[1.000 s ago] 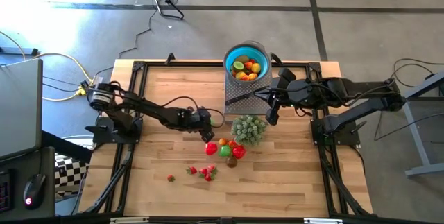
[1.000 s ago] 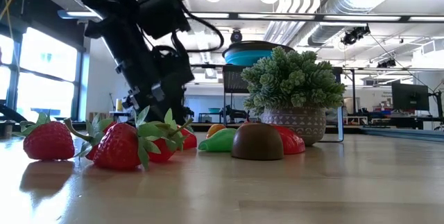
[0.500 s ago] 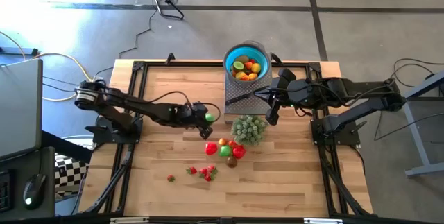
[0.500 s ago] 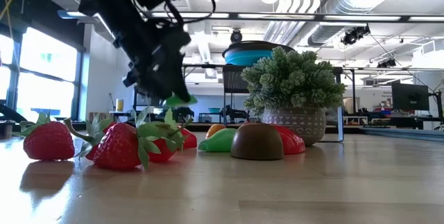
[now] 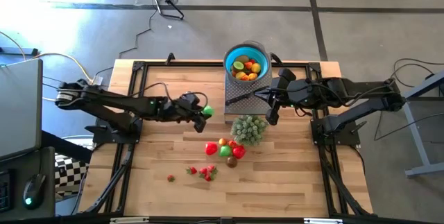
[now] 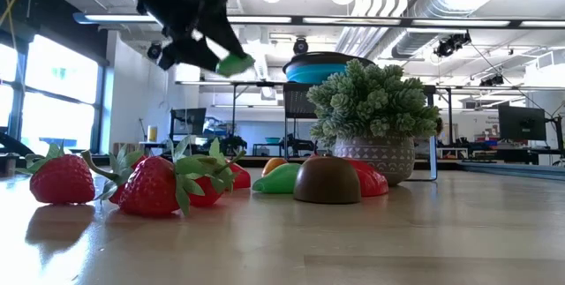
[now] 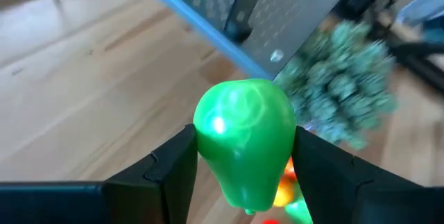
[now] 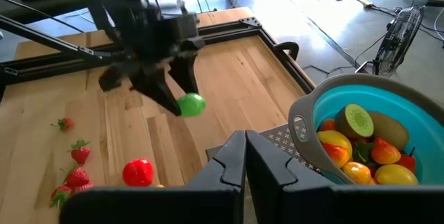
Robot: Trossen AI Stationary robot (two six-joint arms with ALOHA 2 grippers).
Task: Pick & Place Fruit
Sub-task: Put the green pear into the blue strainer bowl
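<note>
Left gripper (image 5: 202, 110) pinches a green fruit (image 5: 207, 111) above the table, the blue bowl (image 5: 247, 62) lying up and rightward beyond it, seemingly well apart, while the right gripper (image 5: 270, 118), pressed shut and empty, waits nearer the bowl.

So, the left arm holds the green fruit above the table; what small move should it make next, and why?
Probably carry it on toward the blue bowl. The left gripper has its fingers closed on the green fruit, lifted clear of the table, and the bowl, already holding several fruits, lies farther back and to the right. The right gripper waits shut beside the bowl.
</note>
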